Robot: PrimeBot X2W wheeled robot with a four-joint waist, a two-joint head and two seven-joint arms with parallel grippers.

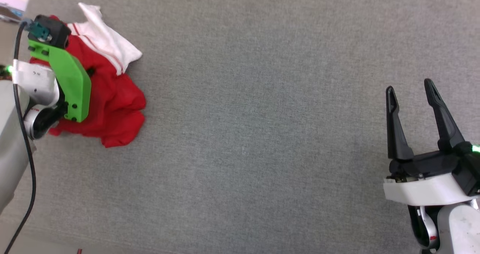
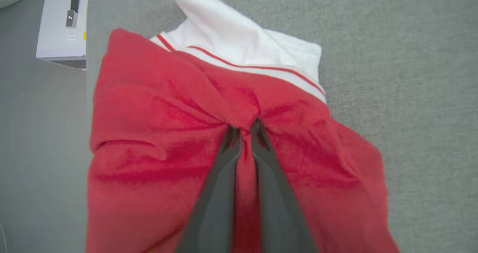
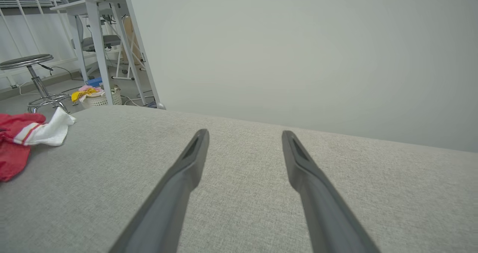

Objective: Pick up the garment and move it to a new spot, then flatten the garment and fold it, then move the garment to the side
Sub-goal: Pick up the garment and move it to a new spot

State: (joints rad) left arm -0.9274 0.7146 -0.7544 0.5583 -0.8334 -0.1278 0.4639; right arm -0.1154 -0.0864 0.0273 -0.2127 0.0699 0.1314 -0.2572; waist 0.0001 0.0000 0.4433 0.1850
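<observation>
though near the garment (image 2: 149, 141), white box (image 2: 61, 25) beyond table (image 2: 410, 77) edge

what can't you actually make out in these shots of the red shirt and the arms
- Head view: the green plastic bracket on the left arm covers the left jaws and their grip on the crumpled red-and-white jersey T-shirt.
- Left wrist view: bunched fabric hides the jaw tips; the bottom edge cuts off the shirt.
- Right wrist view: the left edge cuts the shirt off.
- Left wrist view: the top edge cuts the white box.
</observation>
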